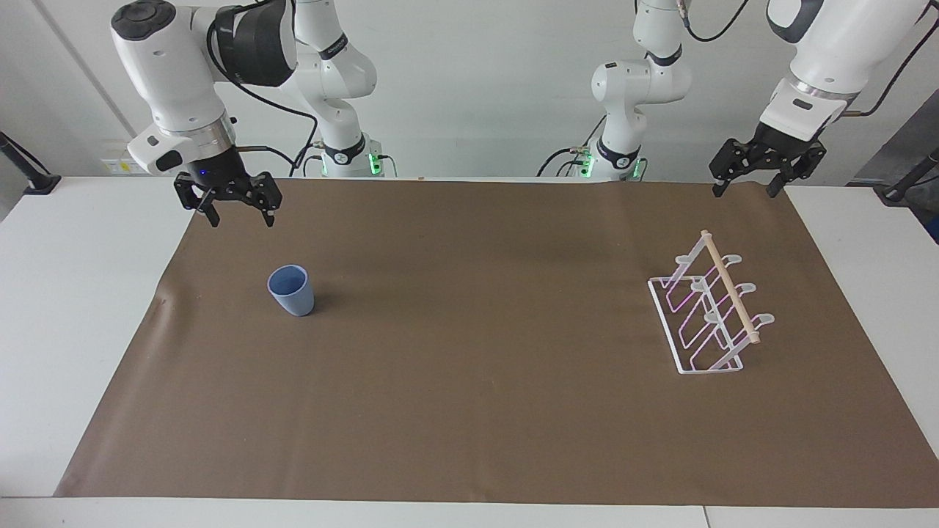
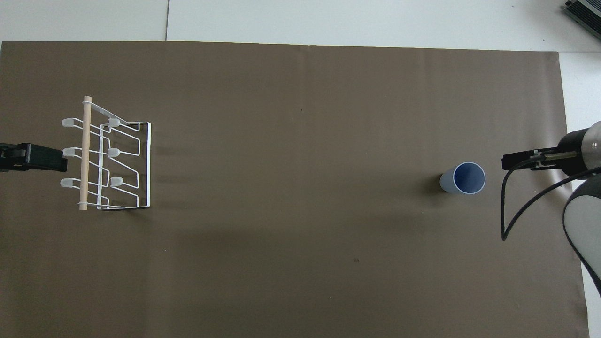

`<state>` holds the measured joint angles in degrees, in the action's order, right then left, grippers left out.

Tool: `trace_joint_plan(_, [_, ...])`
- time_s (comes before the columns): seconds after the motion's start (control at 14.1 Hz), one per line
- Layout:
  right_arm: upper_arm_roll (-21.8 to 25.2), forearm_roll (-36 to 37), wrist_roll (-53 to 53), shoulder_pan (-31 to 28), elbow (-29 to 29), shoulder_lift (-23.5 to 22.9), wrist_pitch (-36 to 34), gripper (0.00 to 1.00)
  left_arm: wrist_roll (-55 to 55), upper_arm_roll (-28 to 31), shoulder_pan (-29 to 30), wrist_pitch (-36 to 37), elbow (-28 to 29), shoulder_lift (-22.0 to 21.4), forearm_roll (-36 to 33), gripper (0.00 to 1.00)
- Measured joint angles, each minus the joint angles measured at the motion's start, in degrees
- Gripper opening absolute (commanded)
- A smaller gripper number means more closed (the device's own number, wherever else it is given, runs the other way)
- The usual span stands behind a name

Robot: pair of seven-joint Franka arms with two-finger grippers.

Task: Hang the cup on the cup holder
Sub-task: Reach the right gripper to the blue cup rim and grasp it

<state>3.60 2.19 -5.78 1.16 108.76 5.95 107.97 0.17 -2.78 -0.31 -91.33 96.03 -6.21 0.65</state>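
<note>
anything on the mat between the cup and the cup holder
Nothing: between the cup and the cup holder only bare brown mat shows, clearest in the overhead view.

The cup (image 1: 291,290) and cup holder (image 1: 709,312) stand well apart on the mat (image 1: 469,411).
</note>
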Motion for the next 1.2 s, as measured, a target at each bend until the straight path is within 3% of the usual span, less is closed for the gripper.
trace_joint_plan(0.28, [0.1, 0.0, -7.7, -1.8, 6.0, -2.3, 8.6, 1.0, 0.0, 0.0, 0.0, 0.0, 0.0, 0.0, 0.0, 1.0])
trace_joint_plan(0.57, [0.2, 0.0, -15.3, -3.6, 8.4, -9.8, 15.5, 1.0, 0.0, 0.0, 0.0, 0.0, 0.0, 0.0, 0.0, 1.0])
trace_joint_plan(1.06, [-0.1, -3.8, -16.6, -3.4, 10.5, -11.9, 17.7, 1.0, 0.0, 0.0, 0.0, 0.0, 0.0, 0.0, 0.0, 1.0])
trace_joint_plan(1.2, [0.0, -4.1, -17.0, -3.4, 11.2, -11.9, 18.2, 0.83, 0.0, 0.0, 0.0, 0.0, 0.0, 0.0, 0.0, 1.0])
